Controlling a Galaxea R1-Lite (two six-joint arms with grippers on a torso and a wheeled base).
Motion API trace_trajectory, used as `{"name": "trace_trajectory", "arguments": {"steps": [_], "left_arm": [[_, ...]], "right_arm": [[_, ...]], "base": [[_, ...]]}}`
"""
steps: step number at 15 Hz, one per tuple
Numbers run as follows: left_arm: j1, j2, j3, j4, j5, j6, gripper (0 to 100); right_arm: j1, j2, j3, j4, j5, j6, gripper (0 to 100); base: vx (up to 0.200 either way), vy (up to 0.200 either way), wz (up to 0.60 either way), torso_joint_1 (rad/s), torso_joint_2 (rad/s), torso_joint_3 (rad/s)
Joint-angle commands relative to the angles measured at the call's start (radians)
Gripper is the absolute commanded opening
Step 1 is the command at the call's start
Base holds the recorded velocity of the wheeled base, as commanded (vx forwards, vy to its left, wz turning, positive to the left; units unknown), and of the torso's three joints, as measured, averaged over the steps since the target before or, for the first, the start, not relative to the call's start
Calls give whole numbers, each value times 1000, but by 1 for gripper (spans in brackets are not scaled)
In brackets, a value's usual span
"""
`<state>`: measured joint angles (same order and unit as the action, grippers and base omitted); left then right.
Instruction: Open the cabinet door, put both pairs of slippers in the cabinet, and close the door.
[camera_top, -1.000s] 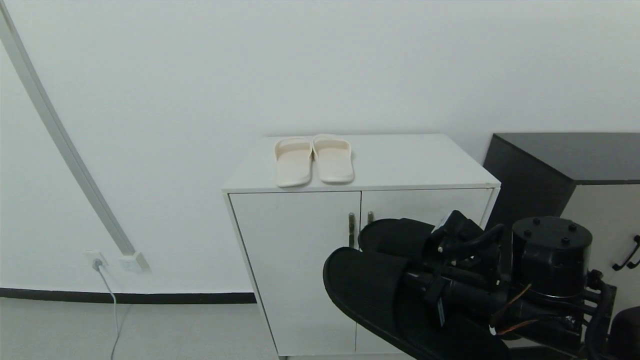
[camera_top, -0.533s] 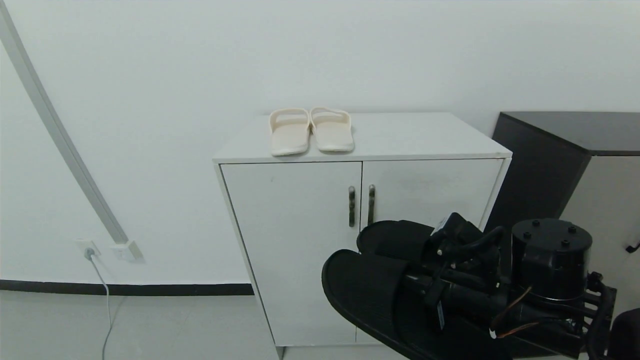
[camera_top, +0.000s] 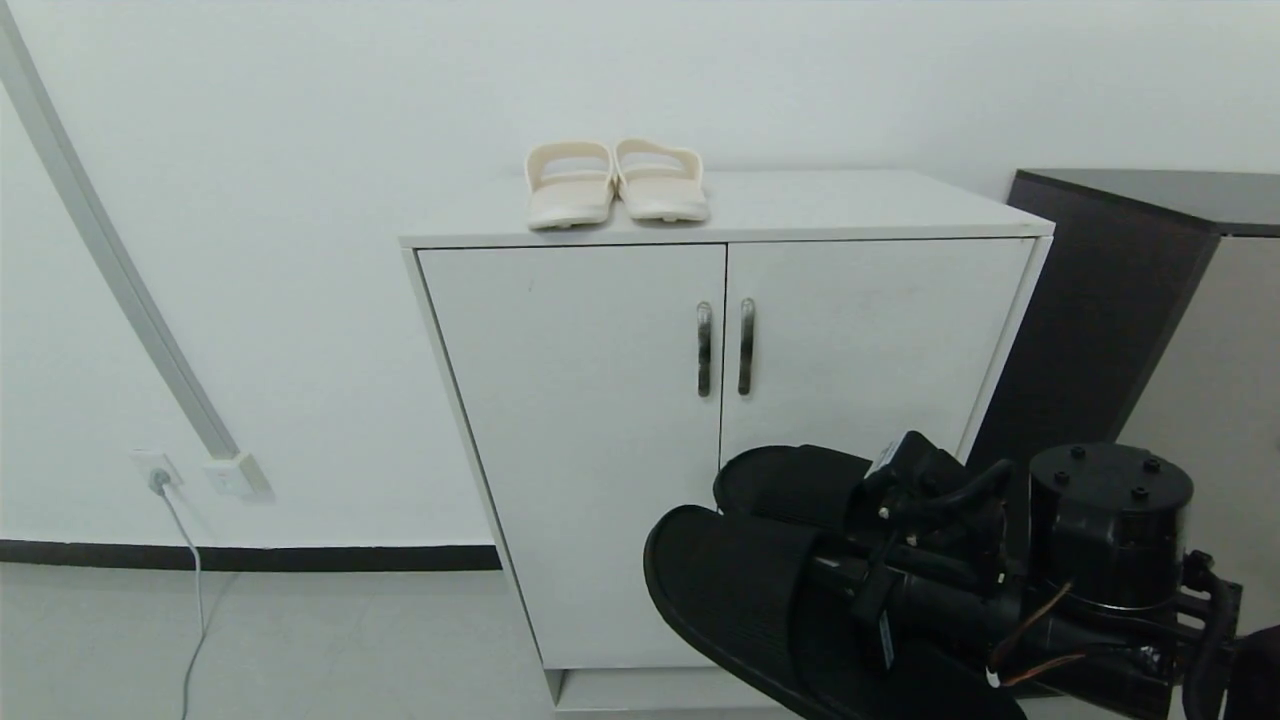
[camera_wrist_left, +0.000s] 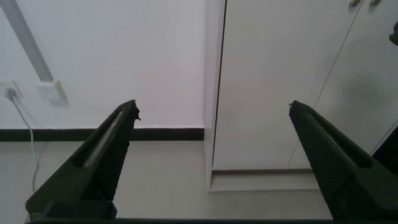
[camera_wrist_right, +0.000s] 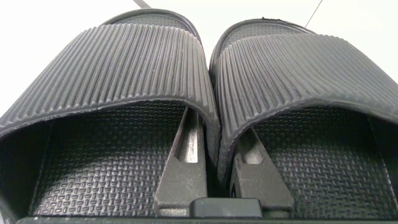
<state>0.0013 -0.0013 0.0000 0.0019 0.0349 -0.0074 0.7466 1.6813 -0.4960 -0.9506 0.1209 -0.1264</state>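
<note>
A white cabinet (camera_top: 580, 420) stands against the wall with both doors closed; its two metal handles (camera_top: 704, 348) sit side by side at the middle seam. A pair of beige slippers (camera_top: 615, 185) rests on its top, near the front left. Low at the right, in front of the right door, my right gripper (camera_top: 880, 545) is shut on a pair of black ribbed slippers (camera_top: 740, 580). In the right wrist view one finger goes into each black slipper (camera_wrist_right: 124, 68), and the right gripper (camera_wrist_right: 217, 134) pinches their inner walls together. My left gripper (camera_wrist_left: 212, 106) is open, facing the cabinet's (camera_wrist_left: 280, 81) lower left corner.
A dark cabinet (camera_top: 1120, 300) stands just right of the white one. On the wall to the left are a slanted grey conduit (camera_top: 100, 250) and a socket with a cable (camera_top: 155, 475) running down to the grey floor (camera_top: 250, 640).
The whole head view has shifted: the cabinet and slippers now sit higher in the picture, so the camera has moved. The right gripper still holds the black slippers as before.
</note>
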Motion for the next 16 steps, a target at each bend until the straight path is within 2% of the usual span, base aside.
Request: {"name": "trace_trajectory", "arguments": {"steps": [1,4,10,11,12,13,15,16], "left_arm": [[0,1,0,0,0,1,100],[0,1,0,0,0,1,100],[0,1,-5,-5,2,-5,100],[0,3,-51,-20,0,-17,100],[0,35,-147,-8,-1,-66,100],[0,67,-173,6,-1,-75,100],[0,228,-186,12,-107,-34,100],[0,264,-190,9,-155,-31,100]], "right_arm": [[0,-6,4,0,2,-1,0],[5,-5,10,0,2,1,0],[10,-8,19,-2,0,-1,0],[10,-6,20,-5,0,-1,0],[10,-6,22,-5,0,-1,0],[10,-8,20,-5,0,-1,0],[10,-8,25,-8,0,-4,0],[10,-9,27,-8,-1,-4,0]], "base": [[0,0,0,-71,442,388],[0,0,0,-25,383,351],[0,0,0,0,0,0],[0,0,0,-12,124,159],[0,0,0,-17,119,129],[0,0,0,2,71,71],[0,0,0,0,0,0],[0,0,0,0,0,0]]}}
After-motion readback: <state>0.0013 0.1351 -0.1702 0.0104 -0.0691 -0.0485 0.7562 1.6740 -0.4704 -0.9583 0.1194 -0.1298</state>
